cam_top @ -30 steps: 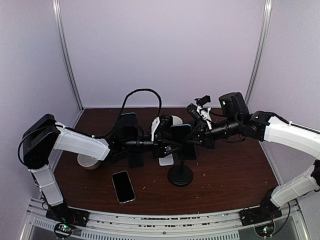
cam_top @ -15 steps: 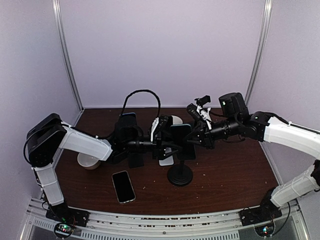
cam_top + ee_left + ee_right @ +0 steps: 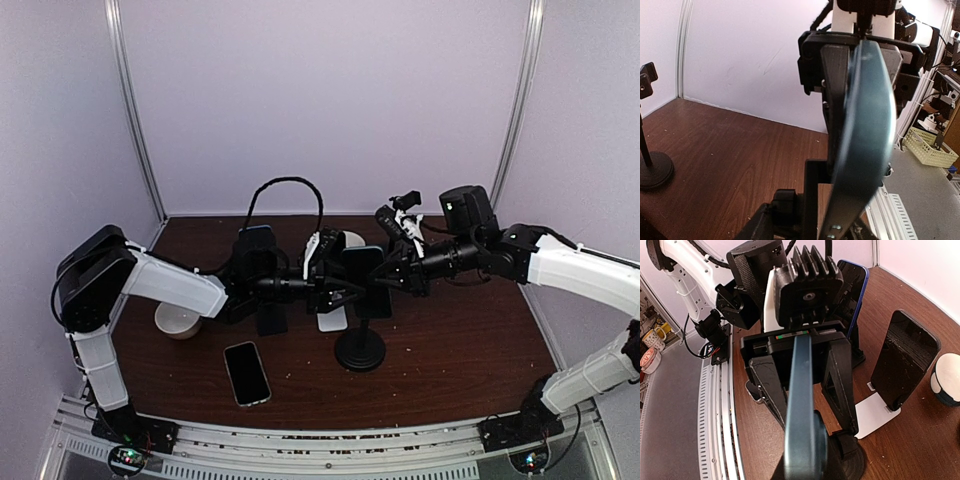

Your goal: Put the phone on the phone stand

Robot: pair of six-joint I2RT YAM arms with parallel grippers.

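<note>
One phone (image 3: 362,265) upright just above stand (image 3: 360,352), mid surface. Right hand (image 3: 388,283) clamped tight on it; left hand (image 3: 335,292) half open, straddling its edge. Best lowered straight and slowly, steadied from left, released only once seated on stand.

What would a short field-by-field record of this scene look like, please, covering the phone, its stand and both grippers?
phone: upright, held in mid-air, edge-on to both wrist cameras
phone stand: black, round base, on the table beneath the phone
right gripper: shut on the phone
left gripper: straddles the phone; contact unclear
seated on stand: cannot tell
nearby: second phone lying flat, white cup
</note>
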